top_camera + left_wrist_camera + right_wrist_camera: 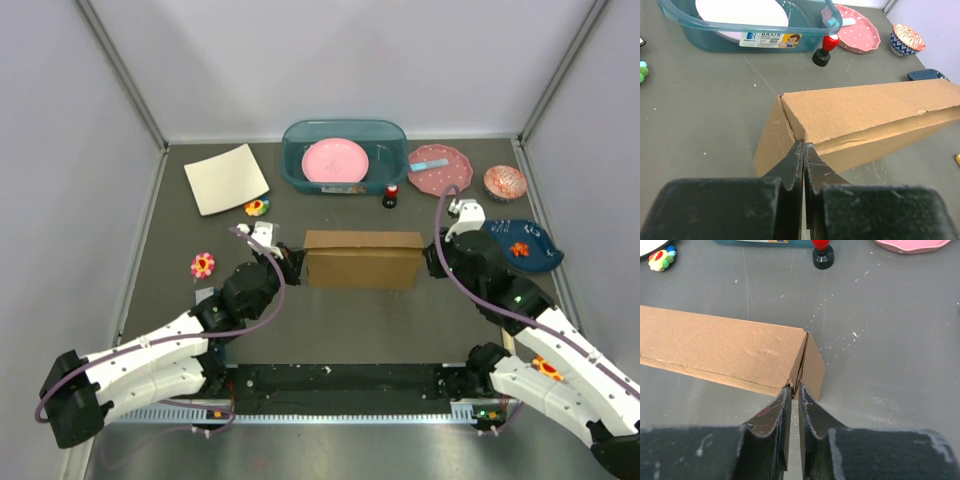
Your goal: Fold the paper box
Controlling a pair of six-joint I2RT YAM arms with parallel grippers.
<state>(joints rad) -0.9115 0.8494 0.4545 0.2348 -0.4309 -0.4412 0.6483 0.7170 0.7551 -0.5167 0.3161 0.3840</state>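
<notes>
Cardboard fills the space between our two grippers. The paper box point(362, 258) stands folded up as a long closed block on the grey table point(350, 325), with one short end at the left gripper point(293, 262) and the other at the right gripper point(432, 258).

In the left wrist view our left jaws are pressed together with only a hairline between them. Their tips touch the box's corner edge, where the end panel meets a long face, and the box runs off from the tips to the right.

In the right wrist view our right jaws stand narrow, with a thin slit between them. Their tips are against the opposite corner at the seam of the end flap, and the box stretches away from them to the left. We cannot tell whether that flap's edge is pinched.

Beyond both sets of tips, past the box, stands a teal basin point(292, 170) with a pink plate point(335, 160) in it. A small red-topped piece point(392, 196) stands just in front of the basin. Farther out beyond the right jaws lie a pink dotted plate point(445, 182) and a patterned bowl point(505, 182), and a dark blue plate point(545, 257) sits to their right. Beyond the left jaws and to their left lies a cream sheet point(227, 179), with a flower toy point(257, 207) near it.
</notes>
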